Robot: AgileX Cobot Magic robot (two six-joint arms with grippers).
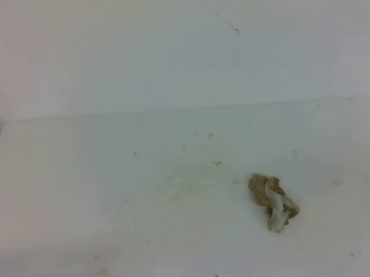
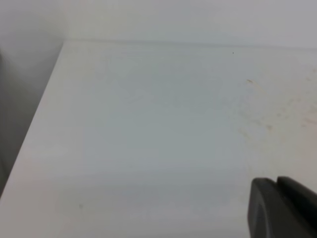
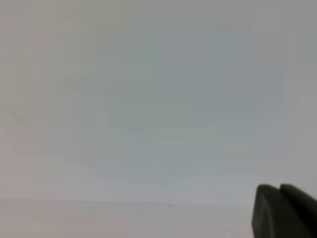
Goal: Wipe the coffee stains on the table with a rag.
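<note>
Both claws cut off; left (image 2: pixel 282 208), right (image 3: pixel 285 210).

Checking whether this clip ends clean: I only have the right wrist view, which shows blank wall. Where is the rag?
Observer: The rag lies crumpled on the table, right of centre in the high view, with no gripper on it.
Operator: Any coffee left?
Observer: No big blotch; only a faint smear and tiny brown specks left of the rag.
Operator: And on the left arm's side?
Observer: The left wrist view shows faint orange specks at its right edge.
</note>
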